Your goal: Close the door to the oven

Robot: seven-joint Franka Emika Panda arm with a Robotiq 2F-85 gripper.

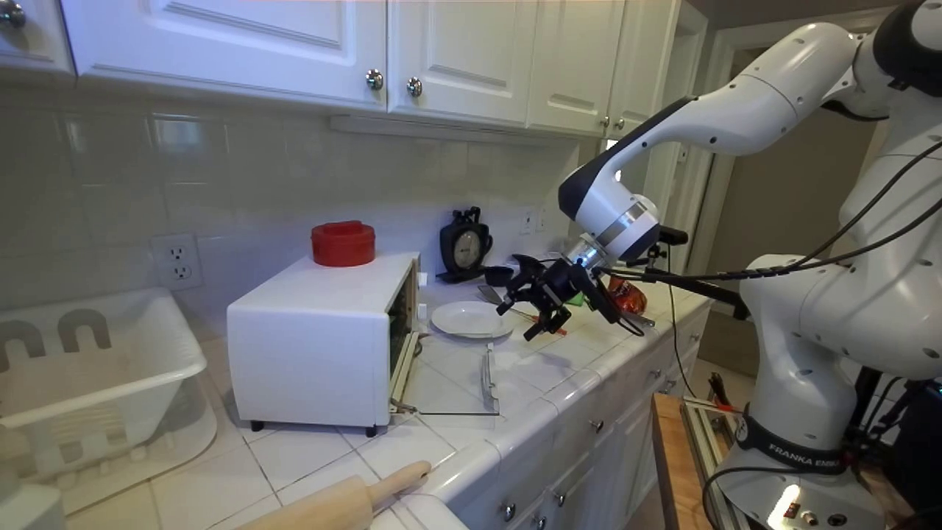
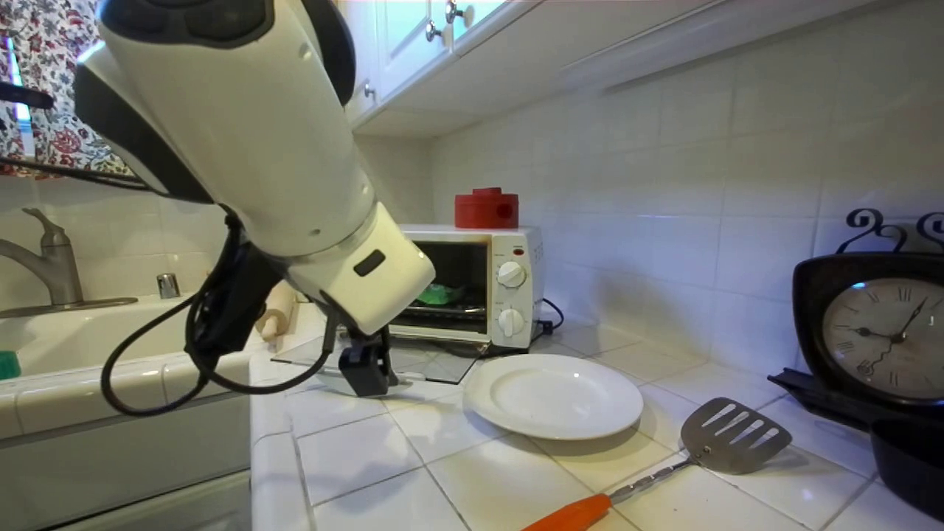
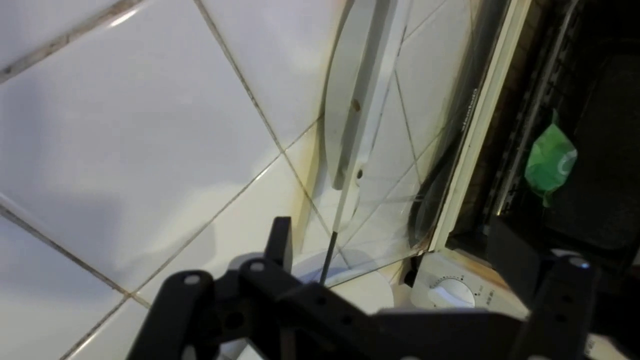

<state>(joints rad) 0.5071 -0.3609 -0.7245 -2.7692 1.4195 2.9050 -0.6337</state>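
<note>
Clear rectangular glass door (image 3: 406,150), right of centre in wrist view, looks light, rigid, breakable; lift by its pale curved handle (image 3: 344,100); black two-fingered gripper (image 3: 392,240) spread, empty.

Robot base (image 1: 791,446): at right in an exterior view, dark band lettered "FRANKA EMI"; closing letters unclear at the curve.
Door (image 3: 405,145): small pale word, set on a slant, where it meets the oven (image 2: 510,299); appears to read "Chefmate"; printed or reflected, cannot tell.
Upper knob (image 2: 511,274): small print above it; too small to read.
Lower knob (image 3: 455,293): in the wrist view, ringed with ticks and dots; adjoining lettering blurred.
Clock (image 2: 885,341): at right in an exterior view, Roman numerals; XII at top legible, several others blurred.
Green item (image 3: 550,161): inside the oven, white curved mark; cannot tell whether a letter.
</note>
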